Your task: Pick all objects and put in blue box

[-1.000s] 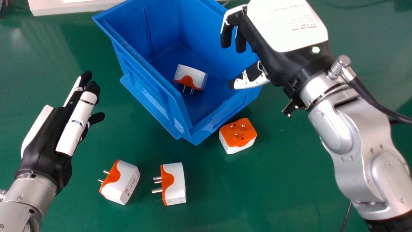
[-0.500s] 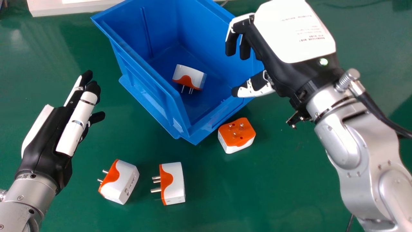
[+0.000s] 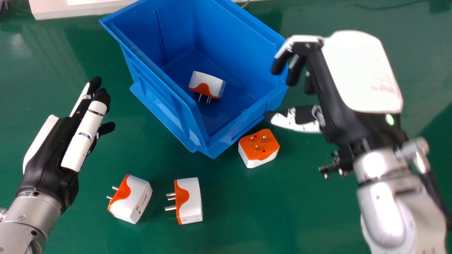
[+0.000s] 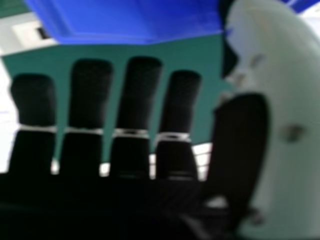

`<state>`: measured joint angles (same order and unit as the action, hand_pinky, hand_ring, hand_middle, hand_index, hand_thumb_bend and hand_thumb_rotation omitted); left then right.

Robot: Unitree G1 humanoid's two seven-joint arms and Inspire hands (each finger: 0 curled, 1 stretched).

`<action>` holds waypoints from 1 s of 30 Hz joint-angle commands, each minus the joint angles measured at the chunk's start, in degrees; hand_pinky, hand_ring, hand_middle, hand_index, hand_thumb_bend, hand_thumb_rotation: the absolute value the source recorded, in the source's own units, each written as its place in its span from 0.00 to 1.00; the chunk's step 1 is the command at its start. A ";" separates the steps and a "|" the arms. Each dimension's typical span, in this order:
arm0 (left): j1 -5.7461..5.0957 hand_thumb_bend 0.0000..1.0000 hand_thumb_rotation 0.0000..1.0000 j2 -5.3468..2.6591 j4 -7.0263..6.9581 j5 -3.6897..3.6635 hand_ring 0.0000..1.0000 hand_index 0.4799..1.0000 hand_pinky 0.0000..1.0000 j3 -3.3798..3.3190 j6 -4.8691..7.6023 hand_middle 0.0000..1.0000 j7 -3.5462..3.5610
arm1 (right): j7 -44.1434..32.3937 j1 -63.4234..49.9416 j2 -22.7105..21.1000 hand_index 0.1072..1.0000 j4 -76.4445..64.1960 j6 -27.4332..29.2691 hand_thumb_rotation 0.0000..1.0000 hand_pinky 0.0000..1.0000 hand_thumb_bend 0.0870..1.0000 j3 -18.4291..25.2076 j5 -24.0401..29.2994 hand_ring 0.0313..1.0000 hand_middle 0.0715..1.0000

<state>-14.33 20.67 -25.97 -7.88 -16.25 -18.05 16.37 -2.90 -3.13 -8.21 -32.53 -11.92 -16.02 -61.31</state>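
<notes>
Judging by the layout, I'm working between picks: one white-orange adapter (image 3: pixel 211 83) is lying in the blue box (image 3: pixel 155 90) at upper centre. The lower-left adapter (image 3: pixel 134 201), the lower-centre adapter (image 3: pixel 190 203) and the pins-up adapter (image 3: pixel 259 148), just beside the box, are still needing collection. My right hand (image 3: pixel 330 91) is hovering empty at the right, fingers relaxed; my left hand (image 3: pixel 47 151) is idling open at the left. Next I'm probably needing to lower around the pins-up one. A green tabletop (image 3: pixel 247 204) is supporting everything, a pale panel (image 3: pixel 53 10) bordering it upper left.

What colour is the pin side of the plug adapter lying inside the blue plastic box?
Orange; it shows best in the head view.
</notes>
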 commanded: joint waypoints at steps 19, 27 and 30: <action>0.52 0.42 1.00 0.92 0.44 0.06 0.98 1.00 0.91 -0.63 1.82 1.00 0.32 | 14.55 -18.54 5.12 0.84 0.64 -0.37 0.52 0.74 0.59 -6.75 -5.51 0.83 0.85; 0.57 0.42 1.00 0.90 0.50 -0.18 0.98 1.00 0.91 -0.72 1.96 1.00 0.47 | 9.58 -21.50 10.09 0.97 0.01 -8.18 0.78 0.96 0.72 -11.16 -13.02 0.97 0.98; 0.61 0.42 1.00 0.88 0.56 -0.18 0.98 1.00 0.91 -0.71 2.03 1.00 0.50 | 10.37 -21.37 10.46 0.99 0.86 -9.09 0.82 0.98 0.74 -11.61 -12.49 0.99 0.99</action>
<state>-14.19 20.88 -24.96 -7.91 -16.31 -17.41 16.63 6.59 -24.06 -2.25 -31.29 -20.50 -23.81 -72.81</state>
